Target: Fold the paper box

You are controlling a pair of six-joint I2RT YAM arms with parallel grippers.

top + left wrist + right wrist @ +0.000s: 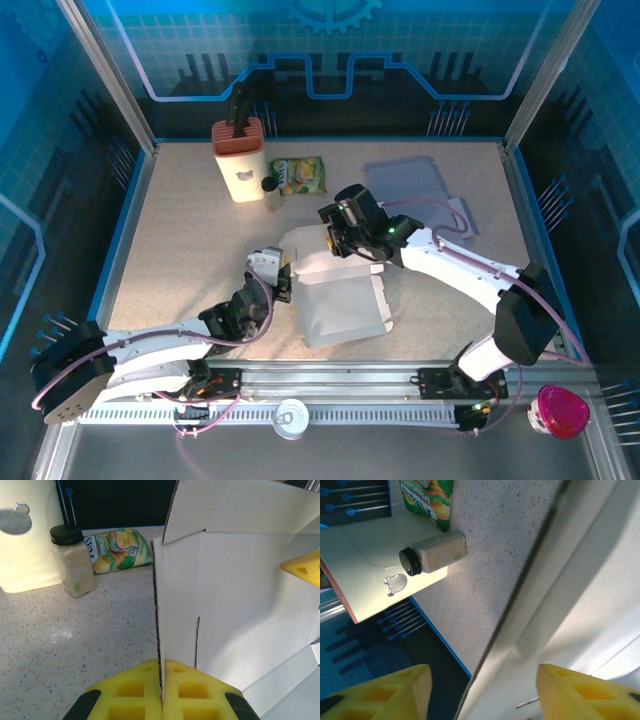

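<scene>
as the white cardboard box point(340, 300) seems light and bendy, edges suit: left gripper point(161, 687) pinches one; right gripper point(482, 680) gapes.

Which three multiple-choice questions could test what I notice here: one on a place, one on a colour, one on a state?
1. Where does the small jar stand? A far right corner; B far left, beside the cream container; C near edge.
2. What colour are the left fingers? A yellow; B red; C green.
3. What are the left fingers doing? A hanging open; B holding the jar; C shut on a wall of the paper box.
Answers: 1B, it stands next to the container; 2A, the pads are yellow; 3C, they pinch the cardboard edge.
</scene>
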